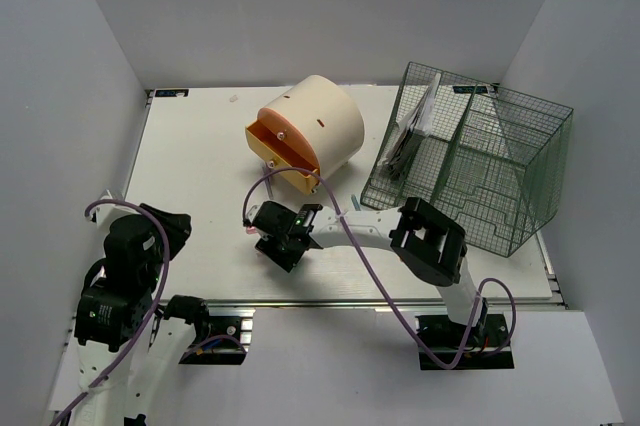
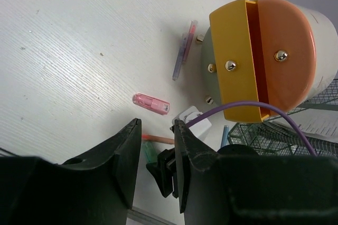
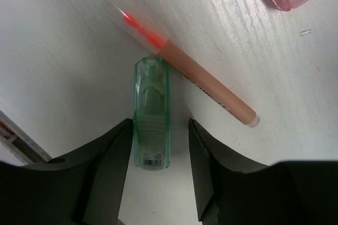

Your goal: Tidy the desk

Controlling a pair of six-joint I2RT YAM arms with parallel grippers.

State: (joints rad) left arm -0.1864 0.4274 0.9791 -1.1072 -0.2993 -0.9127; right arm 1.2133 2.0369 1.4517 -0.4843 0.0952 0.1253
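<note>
The sorting looks barely begun. The white tabletop (image 1: pixel 190 146) fills the middle of the overhead view and loose stationery lies on it. A purple pen (image 2: pixel 183 50) sits in the upper middle of the left wrist view. A small pink plastic case (image 2: pixel 151 102) is at that view's centre, and a blue pen (image 2: pixel 224 135) is at the lower right by the mesh. An orange pen (image 3: pixel 185 72) with a clear cap lies slanted across the upper half of the right wrist view.

The cream cylinder container (image 1: pixel 310 131) lies on its side at the top centre. The dark green wire basket (image 1: pixel 540 176) at the upper right holds only some papers (image 1: pixel 420 116).

The right fingers (image 3: pixel 211 161) are spread on either side of a translucent green marker (image 3: pixel 152 124), low over the tabletop and not closed on it. The left fingers (image 2: pixel 124 161) stand narrowly apart with nothing between them, at the lower left of the overhead view. Every pen probably still has to be put away, and I judge the green marker to be the one in hand.
</note>
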